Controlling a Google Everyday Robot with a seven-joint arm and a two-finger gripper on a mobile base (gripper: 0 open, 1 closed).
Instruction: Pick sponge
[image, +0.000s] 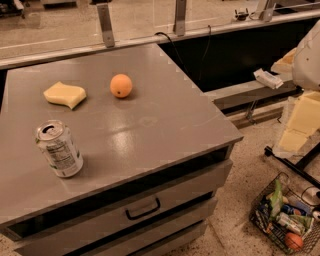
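On cabinet top, rear left: sponge, near orange, behind can. Far right, off the cabinet: gripper, well apart from sponge, fully open.

No legible txt on can; gripper far right

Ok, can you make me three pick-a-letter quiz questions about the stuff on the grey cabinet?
1. Where is the sponge? A left of the orange; B right of the orange; C on the can.
2. How many things sit on the cabinet top? A one; B three; C five.
3. How is the can? A upright; B lying down; C crushed flat.
Answers: 1 A, it lies left of the orange. 2 B, sponge, orange, can. 3 A, its top faces up. The gripper hangs far right, beyond the cabinet top.
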